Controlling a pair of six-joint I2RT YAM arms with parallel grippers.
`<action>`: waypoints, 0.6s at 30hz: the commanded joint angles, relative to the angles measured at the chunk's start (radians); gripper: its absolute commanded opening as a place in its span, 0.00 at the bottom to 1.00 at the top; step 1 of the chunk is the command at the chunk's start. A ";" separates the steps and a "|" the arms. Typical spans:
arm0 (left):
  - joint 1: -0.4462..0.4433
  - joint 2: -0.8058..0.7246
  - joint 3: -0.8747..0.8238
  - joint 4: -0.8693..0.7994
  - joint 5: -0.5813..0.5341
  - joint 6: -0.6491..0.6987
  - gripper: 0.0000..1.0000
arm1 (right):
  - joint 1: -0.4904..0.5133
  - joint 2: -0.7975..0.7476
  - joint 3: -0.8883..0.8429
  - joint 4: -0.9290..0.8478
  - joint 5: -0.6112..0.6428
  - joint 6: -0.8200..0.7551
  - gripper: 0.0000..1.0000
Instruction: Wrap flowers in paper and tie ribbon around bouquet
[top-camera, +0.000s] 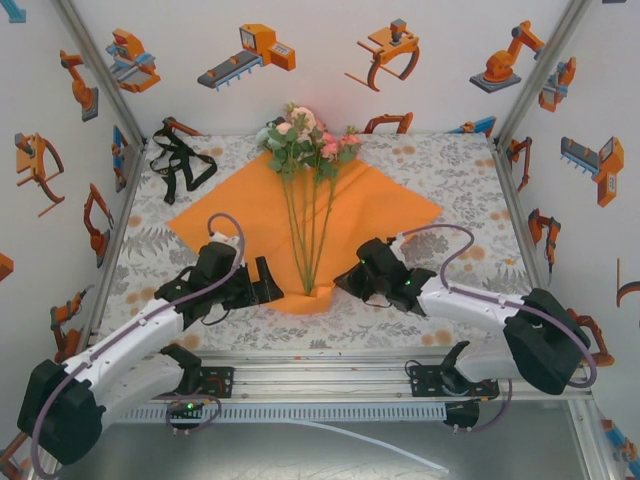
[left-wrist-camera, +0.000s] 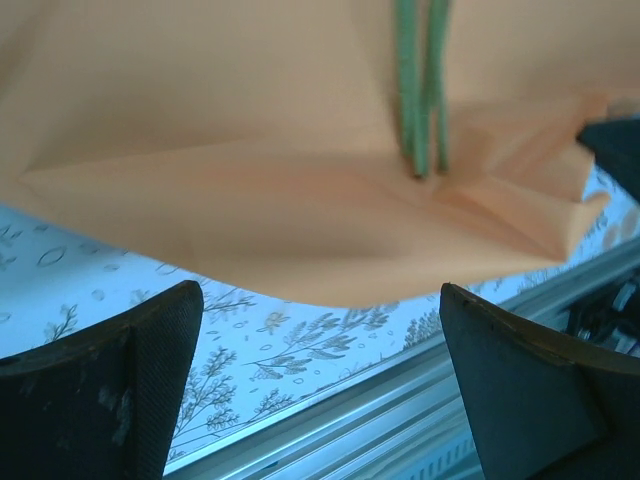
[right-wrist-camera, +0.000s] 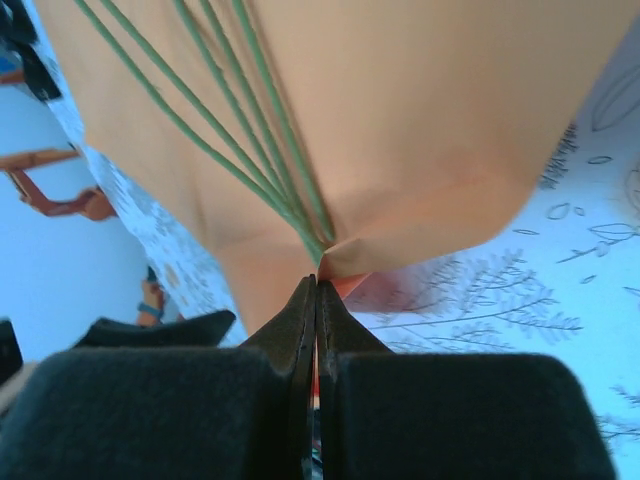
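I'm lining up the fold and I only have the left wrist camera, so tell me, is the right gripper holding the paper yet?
Observer: Yes. The right gripper is shut on the near tip of the paper.
Operator: Where are the blooms?
Observer: The flowers lie down the middle of the sheet, with the blooms over its far corner.
Operator: And the ribbon?
Observer: The ribbon is bunched on the table at the far left, off the paper.
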 joint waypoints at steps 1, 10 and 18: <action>-0.061 -0.026 0.050 -0.015 -0.056 0.168 0.94 | -0.046 0.022 0.118 -0.148 0.076 0.055 0.00; -0.267 -0.027 -0.017 0.112 -0.207 0.529 0.98 | -0.109 0.092 0.199 -0.196 0.053 0.033 0.00; -0.467 0.129 -0.039 0.293 -0.299 0.800 1.00 | -0.144 0.115 0.207 -0.222 0.031 0.012 0.00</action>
